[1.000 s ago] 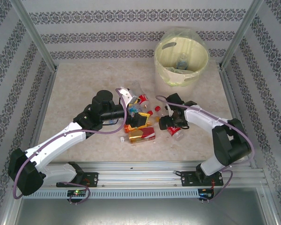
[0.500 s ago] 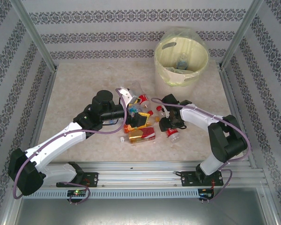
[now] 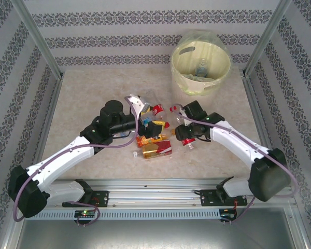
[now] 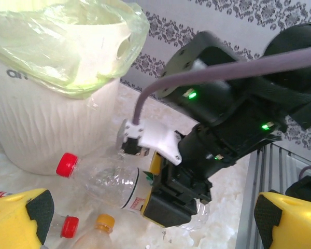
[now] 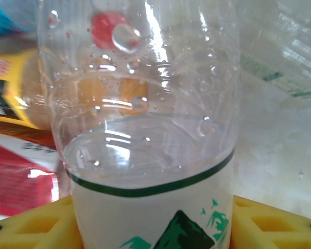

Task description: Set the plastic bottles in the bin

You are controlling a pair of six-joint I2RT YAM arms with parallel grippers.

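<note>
My right gripper (image 3: 183,128) is shut on a clear plastic bottle (image 5: 145,129) with a white label and a green mountain print. The yellow pads (image 5: 31,225) press on both sides of the label. In the left wrist view this bottle (image 4: 106,181) lies roughly level, its red cap (image 4: 67,165) pointing toward the bin (image 4: 41,129). My left gripper (image 3: 147,118) stands open over the pile of bottles (image 3: 154,148), its fingertips (image 4: 20,215) wide apart with nothing between them. The bin (image 3: 182,78) stands at the far right with a bottle (image 3: 201,70) inside.
Orange bottles (image 3: 147,139) and a red-capped one (image 3: 188,141) lie between the two grippers. An orange-capped bottle (image 4: 101,228) and a small red cap (image 4: 70,226) lie just under the left gripper. Metal frame posts (image 3: 39,39) edge the table.
My right gripper has closed on the white-labelled bottle and shifted a little toward the pile, while its elbow swung out to the right. The left arm has barely moved.
</note>
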